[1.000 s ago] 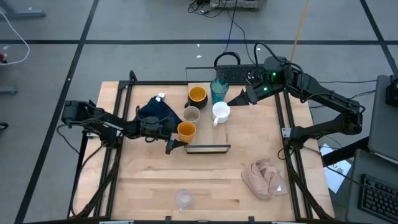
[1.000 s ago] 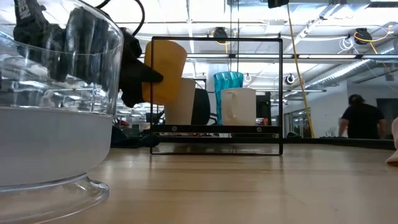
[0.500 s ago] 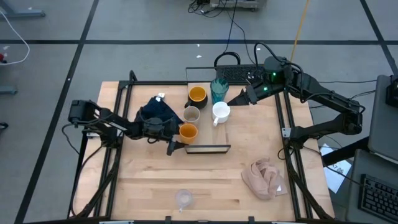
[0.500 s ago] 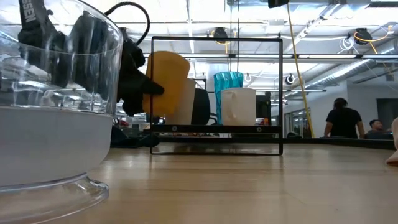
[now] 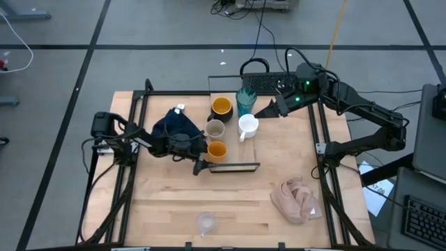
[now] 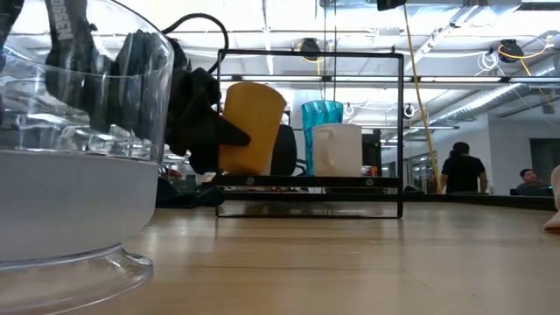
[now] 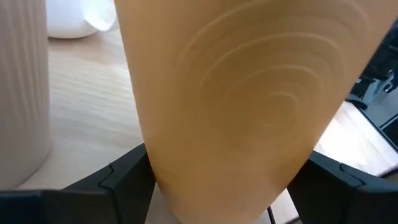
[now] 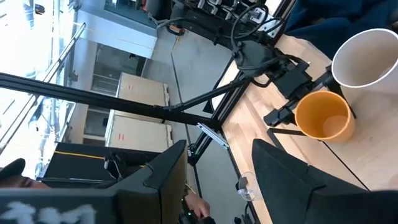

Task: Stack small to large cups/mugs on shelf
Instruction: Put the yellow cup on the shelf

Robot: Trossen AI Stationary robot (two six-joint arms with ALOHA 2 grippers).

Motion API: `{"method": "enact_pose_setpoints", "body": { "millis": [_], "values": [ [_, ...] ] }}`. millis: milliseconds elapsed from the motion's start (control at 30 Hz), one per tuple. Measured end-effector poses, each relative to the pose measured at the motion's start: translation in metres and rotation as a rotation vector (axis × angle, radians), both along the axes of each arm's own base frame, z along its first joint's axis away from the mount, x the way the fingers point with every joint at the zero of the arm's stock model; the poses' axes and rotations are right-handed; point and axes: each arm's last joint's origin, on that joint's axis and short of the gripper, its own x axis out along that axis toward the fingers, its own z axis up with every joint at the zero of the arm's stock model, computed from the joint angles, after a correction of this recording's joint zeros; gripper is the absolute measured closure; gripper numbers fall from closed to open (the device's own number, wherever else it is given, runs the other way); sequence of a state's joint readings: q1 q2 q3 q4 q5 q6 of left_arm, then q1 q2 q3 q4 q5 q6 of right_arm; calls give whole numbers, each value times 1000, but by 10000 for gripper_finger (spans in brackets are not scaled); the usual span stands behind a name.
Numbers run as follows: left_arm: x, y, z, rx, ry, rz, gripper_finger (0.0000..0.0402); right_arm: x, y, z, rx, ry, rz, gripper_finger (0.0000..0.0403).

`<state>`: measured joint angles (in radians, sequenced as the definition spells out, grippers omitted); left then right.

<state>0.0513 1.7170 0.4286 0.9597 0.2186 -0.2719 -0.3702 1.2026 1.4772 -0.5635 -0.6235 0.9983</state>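
**Orange cup in your left pincer, at the shelf**

Your left pincer (image 5: 202,156) clamps the orange cup (image 5: 217,149) by its sides just over the shelf (image 5: 245,166) — light, stiff and smooth, so grip mid-wall. The grey cup (image 5: 214,128) stands just beyond it. The wooden table (image 5: 160,202) is flat. Your right pincer (image 5: 262,110) waits apart, half parted and empty.

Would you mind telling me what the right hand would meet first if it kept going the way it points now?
Probably the white mug: the right hand points toward it, with the teal ribbed tumbler just beside that line. Their relative heights are unclear.
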Motion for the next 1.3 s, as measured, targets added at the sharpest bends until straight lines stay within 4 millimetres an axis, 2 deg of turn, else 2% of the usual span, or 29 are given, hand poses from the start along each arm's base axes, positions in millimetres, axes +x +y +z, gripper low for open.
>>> {"method": "enact_pose_setpoints", "body": {
  "millis": [733, 1100, 1300],
  "values": [
    [2, 1, 1, 14, -24, 31, 92, 1, 1, 1, 5, -11, 8, 232],
    [2, 3, 1, 74, -31, 36, 50, 1, 1, 1, 7, -10, 7, 232],
    [2, 7, 1, 68, -30, 54, 10, 1, 1, 1, 11, -9, 6, 232]
  ]
}}
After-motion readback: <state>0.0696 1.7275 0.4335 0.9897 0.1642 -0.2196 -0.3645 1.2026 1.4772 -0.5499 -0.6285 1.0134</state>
